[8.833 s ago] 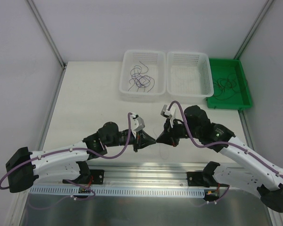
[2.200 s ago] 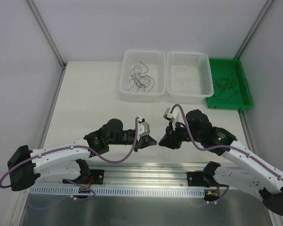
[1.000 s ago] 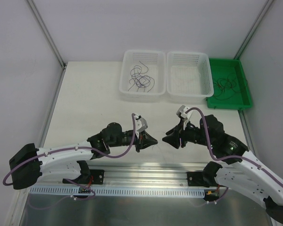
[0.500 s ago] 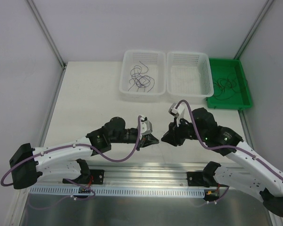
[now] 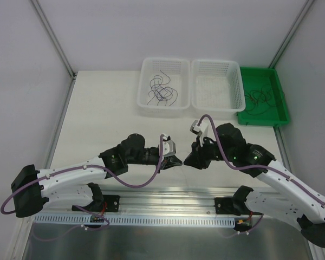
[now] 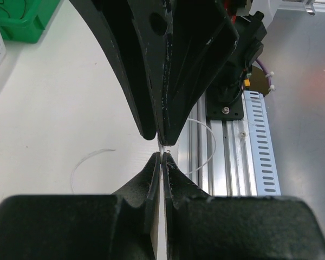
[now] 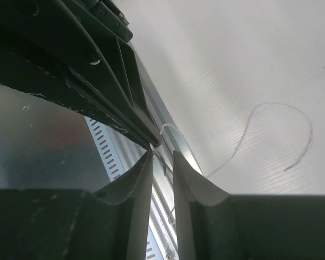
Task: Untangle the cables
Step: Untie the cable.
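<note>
- white perforated plastic basket [image 5: 162, 112] at 12 o'clock on the pale tabletop [image 5: 103, 124]; a loose heap of thin dark curly cables [image 5: 161, 91] lies inside it
- left gripper [image 5: 179, 161], black and two-fingered, is raised well above the table near the middle of the view and points toward 3 o'clock; its fingers are pressed together with no gap, and a hair-thin pale strand [image 7: 276, 104] is pinched at their very tips
- the strand leaves that pinch as a fine line; in the wrist views one loop of it shows against the silver aluminium rail [image 6: 260, 146] at the table's near edge, and another open curl shows against the tabletop
- right gripper [image 5: 186, 161] points toward 9 o'clock, tip to tip with the left one; its jaws stand narrow, with a thin slit between them; the strand passes right at their tips, but I cannot tell whether they clamp it
- second white perforated basket [image 5: 216, 107] at 1 o'clock, touching the first; its contents are too faint to make out
- green plastic tray [image 5: 279, 111] at 2 o'clock, just beside the second basket; a small tangle of dark wires [image 5: 258, 99] lies in it
</note>
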`<state>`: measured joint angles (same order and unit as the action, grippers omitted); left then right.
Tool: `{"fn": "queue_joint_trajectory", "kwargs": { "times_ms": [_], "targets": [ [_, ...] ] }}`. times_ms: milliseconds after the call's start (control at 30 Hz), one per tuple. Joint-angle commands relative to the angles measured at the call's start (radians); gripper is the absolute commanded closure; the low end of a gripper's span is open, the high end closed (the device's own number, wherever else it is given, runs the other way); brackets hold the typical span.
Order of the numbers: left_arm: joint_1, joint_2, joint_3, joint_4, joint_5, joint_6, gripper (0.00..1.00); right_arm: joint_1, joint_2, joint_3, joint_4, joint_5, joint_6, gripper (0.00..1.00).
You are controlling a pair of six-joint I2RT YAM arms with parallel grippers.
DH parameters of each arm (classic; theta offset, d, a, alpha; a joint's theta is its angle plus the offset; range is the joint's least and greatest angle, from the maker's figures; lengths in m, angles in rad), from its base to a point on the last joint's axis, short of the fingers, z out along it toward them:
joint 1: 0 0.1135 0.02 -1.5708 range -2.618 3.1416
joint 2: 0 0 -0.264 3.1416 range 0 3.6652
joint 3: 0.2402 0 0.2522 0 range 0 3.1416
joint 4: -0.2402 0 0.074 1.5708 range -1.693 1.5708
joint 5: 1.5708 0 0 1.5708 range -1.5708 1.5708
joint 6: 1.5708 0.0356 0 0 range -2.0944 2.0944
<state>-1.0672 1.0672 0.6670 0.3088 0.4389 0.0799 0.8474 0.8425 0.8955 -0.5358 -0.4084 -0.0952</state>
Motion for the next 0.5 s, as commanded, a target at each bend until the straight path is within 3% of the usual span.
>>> {"fn": "queue_joint_trajectory", "kwargs": {
  "times_ms": [0,233,333,467],
  "targets": [
    [-0.002,0.001,0.046,0.024,-0.002,0.027,1.00,-0.002,0.009,0.003,0.019,-0.047,-0.017,0.77],
    [-0.002,-0.012,0.033,0.021,-0.014,0.035,1.00,-0.004,-0.014,0.002,0.008,-0.027,-0.021,0.83],
    [-0.002,-0.006,0.023,0.021,-0.009,0.023,1.00,-0.004,-0.034,0.005,0.007,0.000,-0.020,0.72],
    [-0.002,0.007,0.019,0.023,-0.005,0.003,1.00,-0.002,-0.060,0.013,0.004,0.029,-0.021,0.70]
  ]
}}
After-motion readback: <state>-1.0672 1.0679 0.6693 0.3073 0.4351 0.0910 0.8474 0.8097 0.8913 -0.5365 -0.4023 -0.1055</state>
